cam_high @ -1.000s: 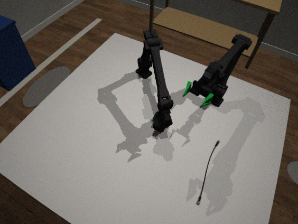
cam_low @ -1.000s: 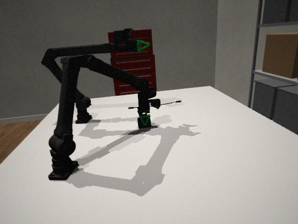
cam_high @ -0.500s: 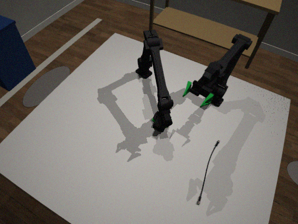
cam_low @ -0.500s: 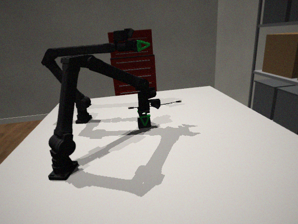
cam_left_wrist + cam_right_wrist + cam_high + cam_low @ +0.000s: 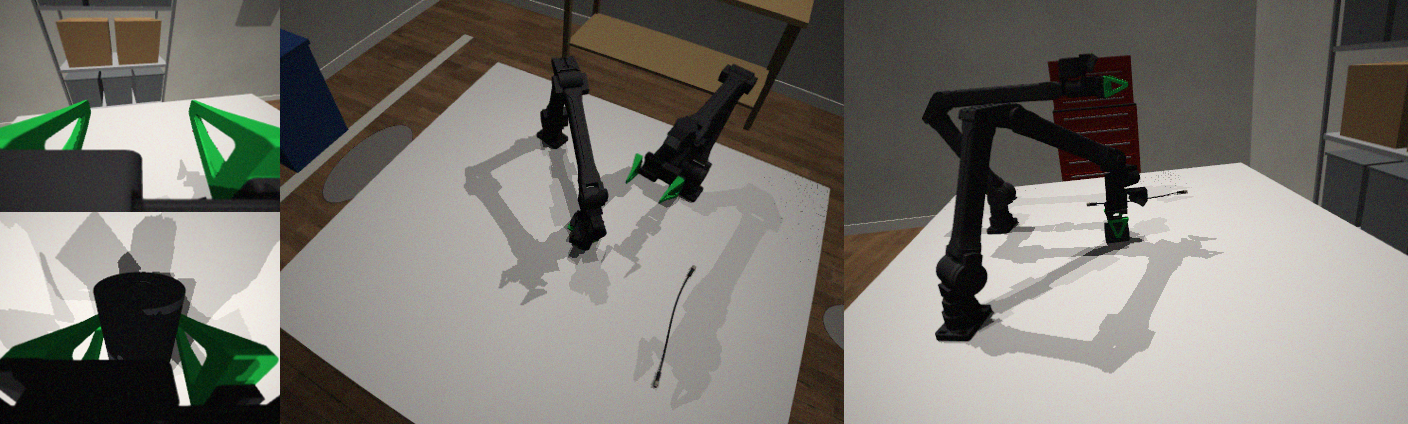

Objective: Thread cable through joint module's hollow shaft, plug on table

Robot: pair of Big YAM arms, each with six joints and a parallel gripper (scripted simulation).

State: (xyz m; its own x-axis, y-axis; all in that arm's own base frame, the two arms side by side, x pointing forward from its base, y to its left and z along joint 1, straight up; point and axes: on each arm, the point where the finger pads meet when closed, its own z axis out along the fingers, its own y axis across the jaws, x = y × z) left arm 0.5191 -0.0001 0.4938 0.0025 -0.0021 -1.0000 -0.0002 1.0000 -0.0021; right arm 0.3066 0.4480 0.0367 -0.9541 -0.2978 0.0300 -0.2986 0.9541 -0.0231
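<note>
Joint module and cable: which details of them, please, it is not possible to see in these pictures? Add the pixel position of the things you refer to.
- Bore of the joint module (image 5: 1117,239) (image 5: 139,326): lost in darkness, right wrist view.
- Module's lower end: faces the table, out of sight.
- Whether the right gripper (image 5: 579,235) (image 5: 1117,227) (image 5: 139,317) presses on it: contact too dark, right wrist view.
- Cable's (image 5: 669,327) (image 5: 1164,194) plug end: tips too small, top view.
</note>
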